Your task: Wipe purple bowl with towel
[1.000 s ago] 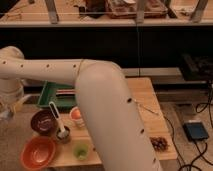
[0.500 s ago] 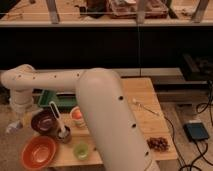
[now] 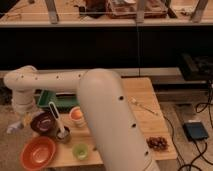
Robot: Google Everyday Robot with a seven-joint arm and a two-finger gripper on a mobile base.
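Purple bowl (image 3: 44, 123) sits at the table's (image 3: 145, 95) left edge, behind the orange bowl (image 3: 38, 152). Just left of it, the gripper (image 3: 20, 120) hangs below the arm's bent wrist, closed on the towel (image 3: 14, 126), which sits beside the rim. A green cup (image 3: 80, 150) stands near the front.

Workshop-like lab — wooden bench (image 3: 144, 92), floor cables (image 3: 206, 106), cluttered shelf (image 3: 100, 22) above.

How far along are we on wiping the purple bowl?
Done: the gripper looks shut on the towel, a pale cloth at its tip. In hand: it hangs just left of the purple bowl in view. Left: bringing the towel into the bowl and wiping; no contact shows yet.
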